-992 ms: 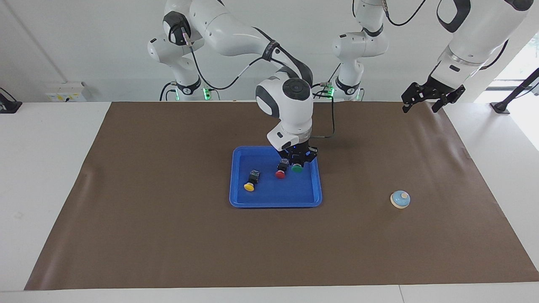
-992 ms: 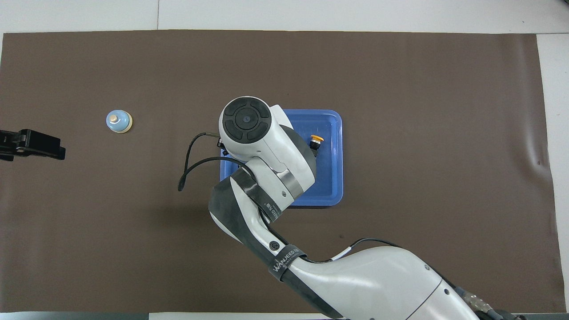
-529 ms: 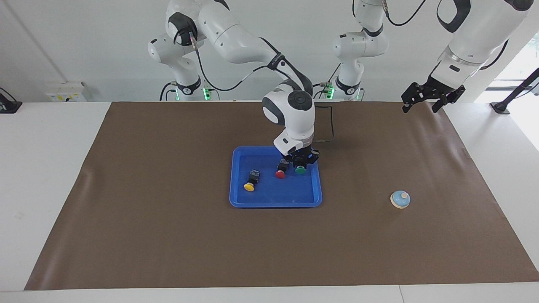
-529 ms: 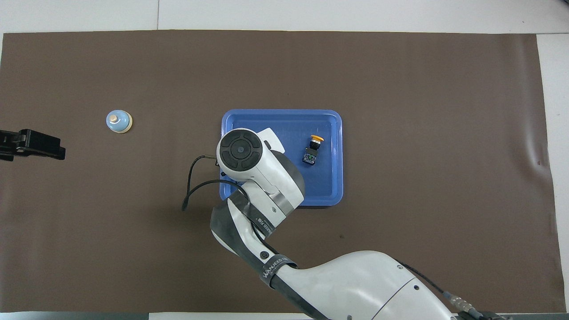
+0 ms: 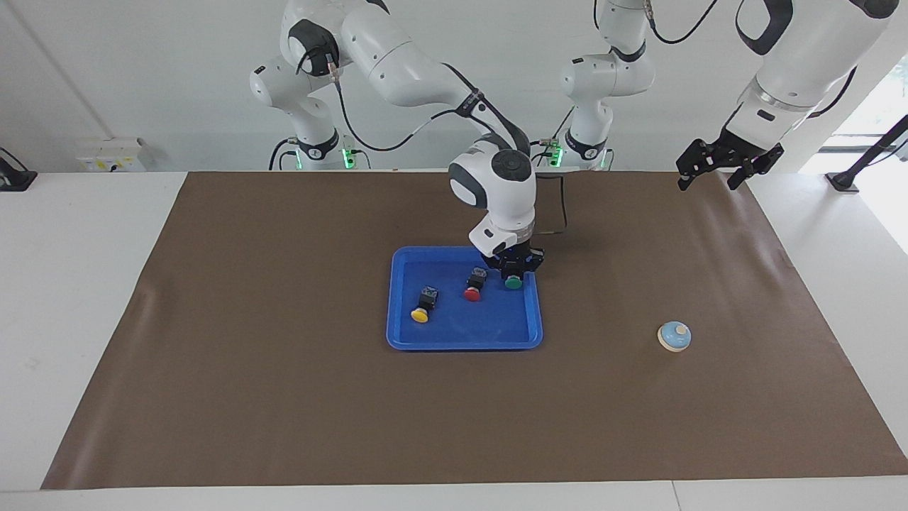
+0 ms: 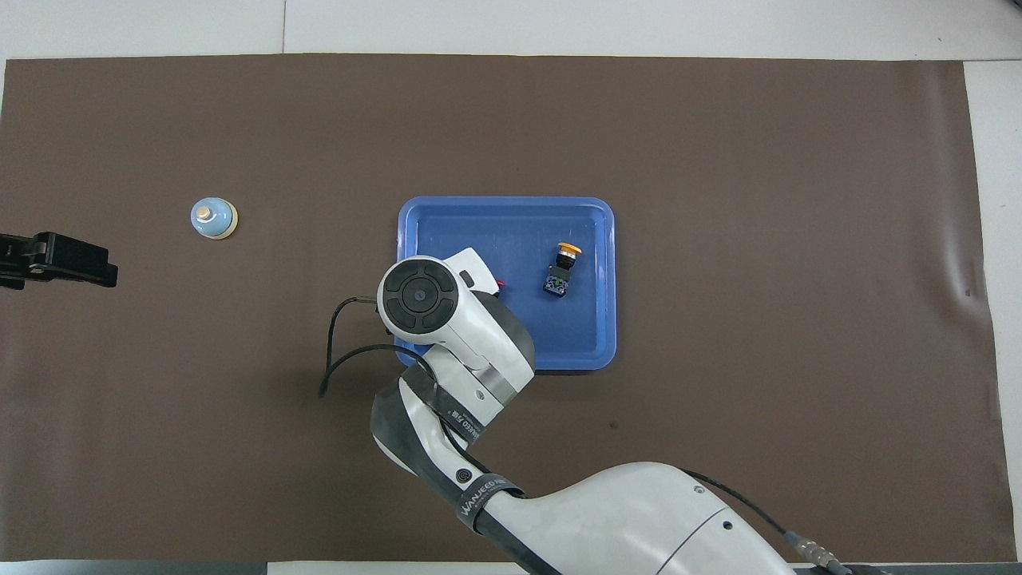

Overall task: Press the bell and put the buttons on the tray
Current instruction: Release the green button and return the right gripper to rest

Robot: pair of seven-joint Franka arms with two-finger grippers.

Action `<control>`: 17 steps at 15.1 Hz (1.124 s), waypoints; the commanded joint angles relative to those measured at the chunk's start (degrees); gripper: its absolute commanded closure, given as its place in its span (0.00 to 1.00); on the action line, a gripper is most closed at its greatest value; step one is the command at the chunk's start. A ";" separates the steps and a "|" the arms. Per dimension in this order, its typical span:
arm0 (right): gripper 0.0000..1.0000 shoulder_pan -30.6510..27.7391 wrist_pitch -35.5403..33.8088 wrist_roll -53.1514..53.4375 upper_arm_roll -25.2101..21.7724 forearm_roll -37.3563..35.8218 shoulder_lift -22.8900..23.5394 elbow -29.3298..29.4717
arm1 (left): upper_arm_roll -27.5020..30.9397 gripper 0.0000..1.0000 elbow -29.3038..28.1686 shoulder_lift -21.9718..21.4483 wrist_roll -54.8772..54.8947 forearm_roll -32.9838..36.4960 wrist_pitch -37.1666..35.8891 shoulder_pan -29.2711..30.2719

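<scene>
Right gripper [image 5: 516,272]: closed on the green button [image 5: 513,283], held low over the tray [image 5: 461,339] mid-table.
Left gripper [image 5: 718,165]: parked open near the table's side edge.

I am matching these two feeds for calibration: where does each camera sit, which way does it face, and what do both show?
Facing view: high across the table, looking at the robots; both arms and bases show, the right gripper at the green button in the tray, the left gripper raised, waiting.
Overhead view: above the robots' end, looking steeply down; the right arm and left gripper show.
Shared: tray, yellow button, bell.
</scene>
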 commanded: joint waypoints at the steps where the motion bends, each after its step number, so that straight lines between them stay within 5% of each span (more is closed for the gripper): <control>1: 0.00 0.43 0.35 2.44 -0.42 0.80 -0.74 -0.84 | 0.12 0.00 -0.70 -0.96 -0.50 -0.58 -0.37 0.10; 9: 0.00 -3.69 -15.01 2.54 -3.05 0.63 -4.08 6.54 | 0.20 0.00 -0.70 -0.96 -0.50 -0.58 -0.37 0.10; 17: 0.00 -19.76 -24.17 -11.32 -3.05 0.63 -11.54 6.64 | 0.12 0.00 -0.70 -0.96 -0.50 -0.58 -0.37 0.10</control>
